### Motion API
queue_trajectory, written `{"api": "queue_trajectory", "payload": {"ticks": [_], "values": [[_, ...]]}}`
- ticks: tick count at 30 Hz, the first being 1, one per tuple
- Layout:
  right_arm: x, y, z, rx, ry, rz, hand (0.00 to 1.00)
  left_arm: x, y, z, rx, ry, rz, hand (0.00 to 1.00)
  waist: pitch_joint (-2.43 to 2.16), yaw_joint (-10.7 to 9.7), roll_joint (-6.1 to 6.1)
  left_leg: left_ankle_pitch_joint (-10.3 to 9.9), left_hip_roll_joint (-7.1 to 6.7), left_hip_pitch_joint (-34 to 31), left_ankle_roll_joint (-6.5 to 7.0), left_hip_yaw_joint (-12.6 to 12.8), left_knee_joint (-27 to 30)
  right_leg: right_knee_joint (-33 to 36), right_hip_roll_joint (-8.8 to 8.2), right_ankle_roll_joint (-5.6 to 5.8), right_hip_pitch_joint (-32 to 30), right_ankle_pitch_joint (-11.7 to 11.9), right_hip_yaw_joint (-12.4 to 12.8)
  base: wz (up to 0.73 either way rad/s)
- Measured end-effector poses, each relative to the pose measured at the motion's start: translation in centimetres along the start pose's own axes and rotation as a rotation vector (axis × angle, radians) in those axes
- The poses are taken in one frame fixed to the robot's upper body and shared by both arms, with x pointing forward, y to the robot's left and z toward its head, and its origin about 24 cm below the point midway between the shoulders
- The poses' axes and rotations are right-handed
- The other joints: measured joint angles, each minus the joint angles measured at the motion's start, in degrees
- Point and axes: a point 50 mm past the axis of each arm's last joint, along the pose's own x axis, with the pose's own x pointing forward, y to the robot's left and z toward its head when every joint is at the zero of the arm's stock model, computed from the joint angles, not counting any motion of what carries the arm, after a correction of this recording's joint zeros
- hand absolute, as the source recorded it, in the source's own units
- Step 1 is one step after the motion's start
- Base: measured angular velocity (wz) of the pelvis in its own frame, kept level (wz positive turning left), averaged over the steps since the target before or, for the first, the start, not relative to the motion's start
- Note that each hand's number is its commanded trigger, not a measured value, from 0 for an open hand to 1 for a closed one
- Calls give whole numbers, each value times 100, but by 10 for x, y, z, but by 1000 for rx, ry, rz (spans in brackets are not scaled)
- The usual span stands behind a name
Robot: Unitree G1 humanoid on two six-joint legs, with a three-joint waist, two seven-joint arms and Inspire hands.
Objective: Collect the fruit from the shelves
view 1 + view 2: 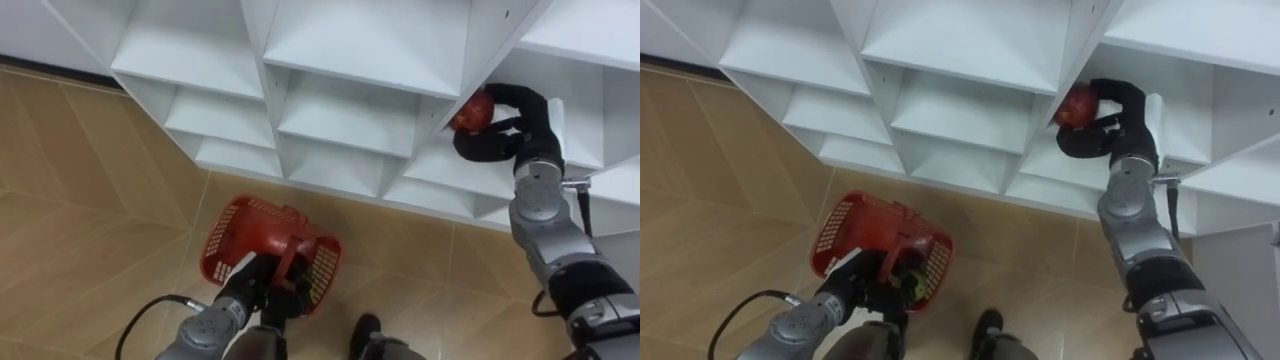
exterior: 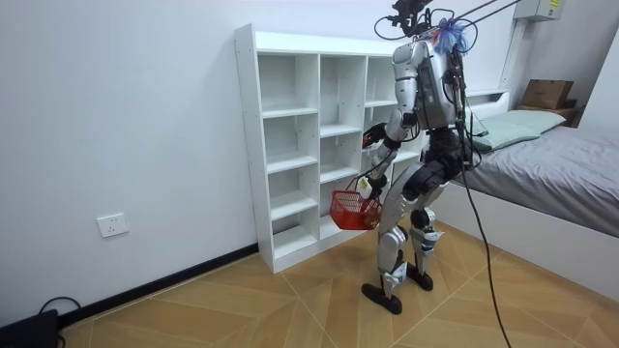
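The closet (image 1: 370,110) is plain white throughout, and the fruit (image 1: 473,112) at the edge of one of its compartments is red against the black right hand (image 1: 510,125). In front of the closet, the basket (image 1: 225,235) is bright red with a fine open lattice on its walls, and the left hand (image 1: 262,280) at it is black. The floor (image 1: 90,200) before the closet is tan wood laid in a zigzag pattern, and the wall (image 2: 145,116) beside the closet is white.

Likely a home bedroom: a bed (image 2: 556,179) with a pillow (image 2: 517,126) at three o'clock in the room view, white shelf unit (image 2: 290,145) at twelve, wood floor (image 2: 242,309).
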Motion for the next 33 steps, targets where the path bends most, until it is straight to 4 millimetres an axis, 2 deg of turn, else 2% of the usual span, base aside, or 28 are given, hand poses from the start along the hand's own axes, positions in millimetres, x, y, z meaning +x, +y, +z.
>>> {"api": "queue_trajectory", "payload": {"ticks": [9,17,27,33], "values": [[0,1,2,2,-10,8,100,0,0,0,0,0,3,100,1,0,0,1,4,0,-2,12,-15,-11,19,4,-12,-2,33,0],[0,4,9,-6,-48,29,100,-1,4,-3,4,7,25,100,-2,-6,5,23,107,-16,-40,62,-90,-176,97,-43,-8,71,18,-4],[0,4,9,0,-51,20,100,-1,7,0,-3,-5,34,100,-12,-4,40,21,127,-14,-43,76,-85,-194,146,-46,3,81,28,0],[-5,4,5,3,-59,17,100,-1,7,5,-9,-27,39,100,-40,3,94,22,133,-21,-46,74,-85,-203,157,-50,-18,83,37,0]]}}
